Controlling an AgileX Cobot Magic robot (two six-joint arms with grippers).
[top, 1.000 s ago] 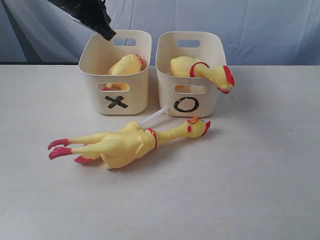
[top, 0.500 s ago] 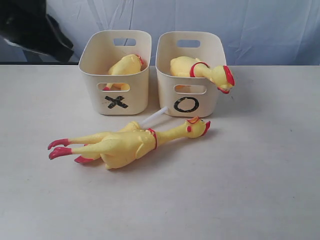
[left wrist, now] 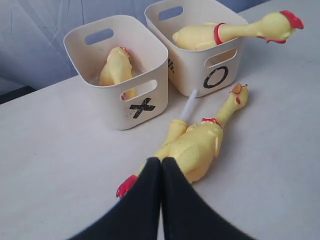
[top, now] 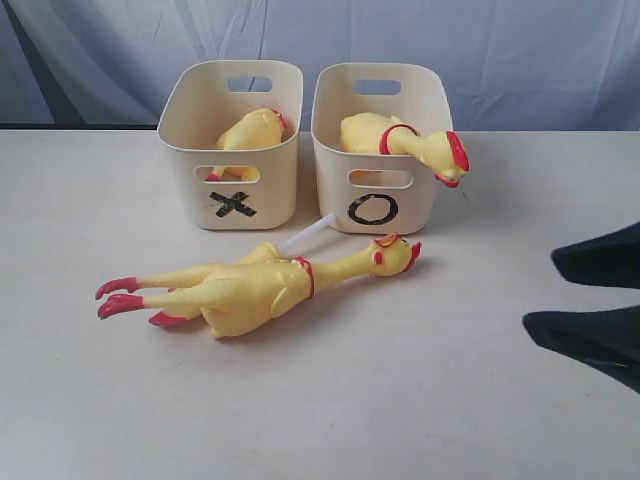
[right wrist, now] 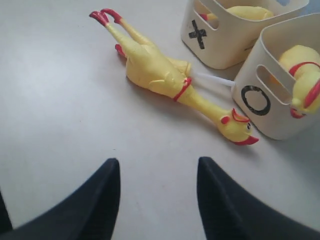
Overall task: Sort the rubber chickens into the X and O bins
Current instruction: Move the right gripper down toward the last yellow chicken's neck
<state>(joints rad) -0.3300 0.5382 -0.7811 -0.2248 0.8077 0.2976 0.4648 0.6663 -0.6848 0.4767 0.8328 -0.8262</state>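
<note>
**Right pincer half open, one long chicken out on the table**

The right pincer [top: 541, 293] comes in from the right edge with its two black fingers [right wrist: 105, 200] about half open and nothing between them. It hangs over bare table [top: 400, 410].

Well ahead of those open jaws lies the long rubber chicken [top: 250, 290]. It is flat on its side, with its head end towards the O bin [top: 420, 200] and its red feet pointing away. A leg-shaped piece [top: 300, 238] on a white stick is tucked just behind it, its stick angling up between the two tubs.

Farther off from the pincer, past the long chicken, sits the X bin [top: 275, 200], side by side with the O bin. A headless chicken [top: 250, 130] is inside the X bin. The O bin has a whole chicken [top: 400, 138] in it, with neck and head drooping over the rim nearest the right pincer.

The left pincer [left wrist: 161, 160] has its fingers pressed tight together and grips nothing. The long chicken lies out beyond its tips, feet end nearest.
</note>
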